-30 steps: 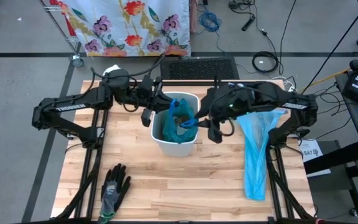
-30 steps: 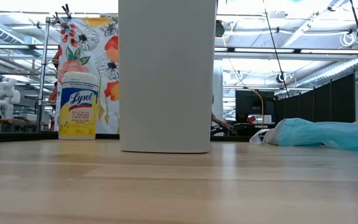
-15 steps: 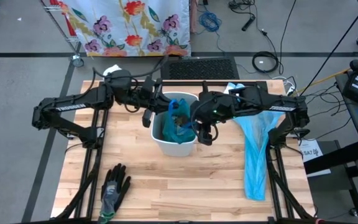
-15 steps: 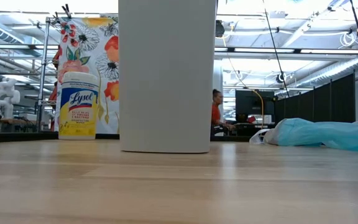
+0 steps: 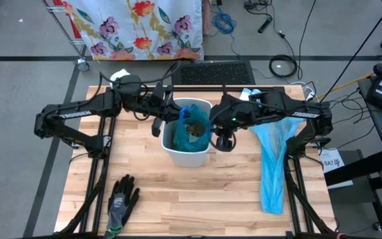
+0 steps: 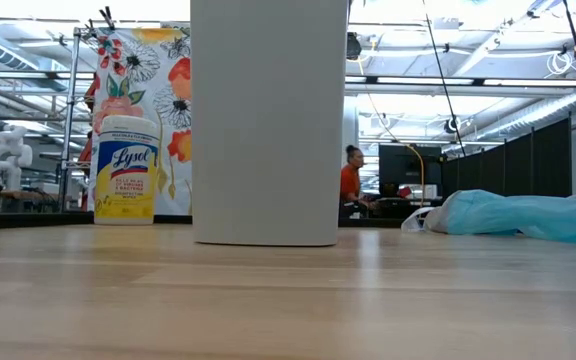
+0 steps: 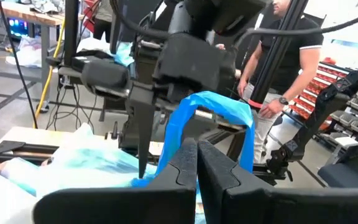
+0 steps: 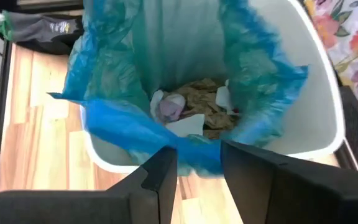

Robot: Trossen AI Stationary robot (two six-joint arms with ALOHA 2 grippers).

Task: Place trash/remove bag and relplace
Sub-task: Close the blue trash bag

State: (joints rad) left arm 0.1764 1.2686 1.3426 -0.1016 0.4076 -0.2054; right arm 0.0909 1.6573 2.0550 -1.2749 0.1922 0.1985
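1. A white bin is standing near the middle of the wooden table, and a blue bag is sitting inside it, its rim bunched and partly lifted.
2. The trash is lying at the bottom of that bag: crumpled brown paper, white tissue scraps and a small purplish ball, all piled together.
3. The left gripper is hanging at about 10 o'clock from the bin's centre, over the rim. Its fingers are pressed together, pinching a strip of the bag's edge, which is looping up over them in the left wrist view.
4. The right gripper is hovering at about 3 o'clock from the bin, just outside its wall. Its fingers are standing partly apart, and a fold of the bag's rim is lying between them; whether they are actually clamping it I cannot tell.
5. A second, loose blue bag is lying stretched along the table at 3 o'clock, well apart from the bin.
6. A black-and-grey glove is resting near the table's edge at 7 o'clock.
7. In the low view a yellow-labelled wipes canister is standing beside the bin, and a person is sitting far back in the room.
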